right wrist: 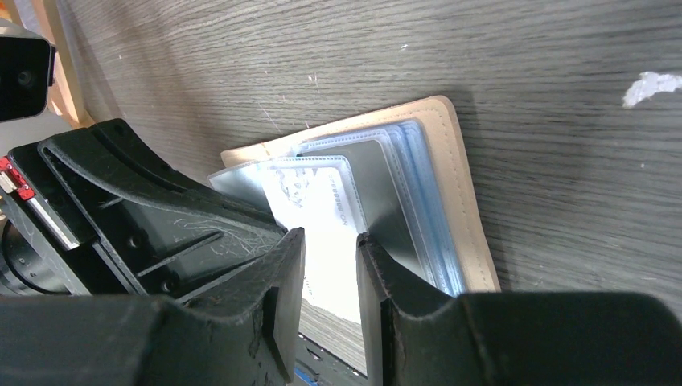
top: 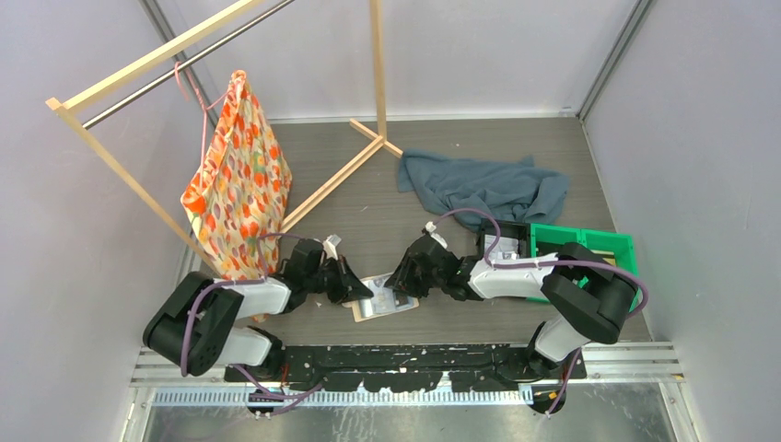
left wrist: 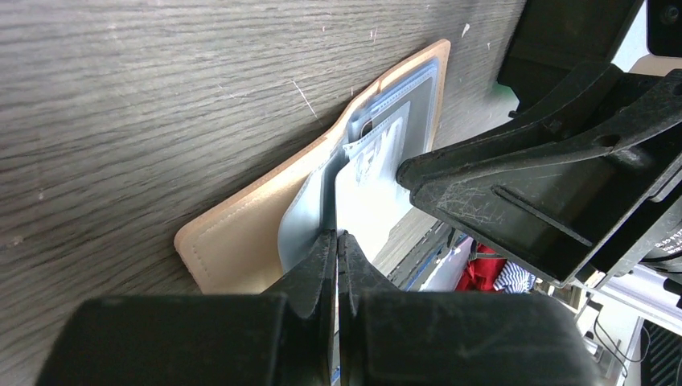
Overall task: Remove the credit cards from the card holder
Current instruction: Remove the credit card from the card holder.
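Found the card holder [top: 382, 304] opened flat on the desk [right wrist: 523, 96] near its front edge, between the two arms, tan cover down and blue-grey pockets [left wrist: 301, 229] up. Found the left claw [left wrist: 336, 241] fully closed, tips at the near edge of one pocket leaf; unable to confirm a pinch on that leaf from the left wrist view. Found the right claw [right wrist: 330, 269] at a narrow gap, not clamped, fingers straddling the face of one of the credit cards [right wrist: 318, 213], a glare-washed one with pale print, apparently part-way out of its pocket toward the holder's near edge. Unable to confirm contact between fingertips and card. Noted a plain grey card [right wrist: 376, 189] seated in a pocket just beside the first, with further pocket edges stacked toward the cover's rim. Saw no card lying loose on the desk in the top view. Judged progress as early: holder opened and pinned, first card partly exposed, none fully extracted. Judged remaining work as follows: draw the first card clear, set it aside, repeat for the seated one and any others hidden in the pockets. Flagged risk of the holder shifting or folding during the pull, given thin leaves and glossy card faces.
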Available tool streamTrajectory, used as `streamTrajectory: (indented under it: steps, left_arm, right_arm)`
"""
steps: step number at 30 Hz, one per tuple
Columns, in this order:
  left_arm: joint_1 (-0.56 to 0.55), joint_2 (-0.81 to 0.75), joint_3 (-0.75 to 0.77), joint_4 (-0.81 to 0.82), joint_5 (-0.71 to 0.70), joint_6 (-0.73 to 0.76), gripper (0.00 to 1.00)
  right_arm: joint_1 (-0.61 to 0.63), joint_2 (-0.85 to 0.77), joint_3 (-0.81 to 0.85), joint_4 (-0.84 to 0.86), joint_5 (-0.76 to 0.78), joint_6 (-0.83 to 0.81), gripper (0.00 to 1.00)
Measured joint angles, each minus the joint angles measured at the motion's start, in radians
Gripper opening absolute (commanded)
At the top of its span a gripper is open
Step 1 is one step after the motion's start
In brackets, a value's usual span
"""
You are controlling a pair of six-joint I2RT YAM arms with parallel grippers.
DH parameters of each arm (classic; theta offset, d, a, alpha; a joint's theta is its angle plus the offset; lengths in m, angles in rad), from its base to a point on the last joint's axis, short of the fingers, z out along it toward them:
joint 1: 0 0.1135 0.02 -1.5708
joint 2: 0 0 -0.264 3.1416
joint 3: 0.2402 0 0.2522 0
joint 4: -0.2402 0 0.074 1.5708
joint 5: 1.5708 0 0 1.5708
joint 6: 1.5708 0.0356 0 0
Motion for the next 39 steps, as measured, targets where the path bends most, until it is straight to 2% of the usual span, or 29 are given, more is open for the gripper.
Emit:
streamTrajectory:
  steps: [29, 39]
  left_arm:
    - [0.044, -0.142, 0.005, -0.238, -0.036, 0.075, 0.01]
    - [0.046, -0.317, 0.032, -0.426, -0.069, 0.077, 0.00]
  right_arm:
    - [0.000, -0.005, -0.014, 0.019, 0.004, 0.008, 0.36]
    - [0.000, -0.014, -0.014, 0.002, 0.007, -0.005, 0.36]
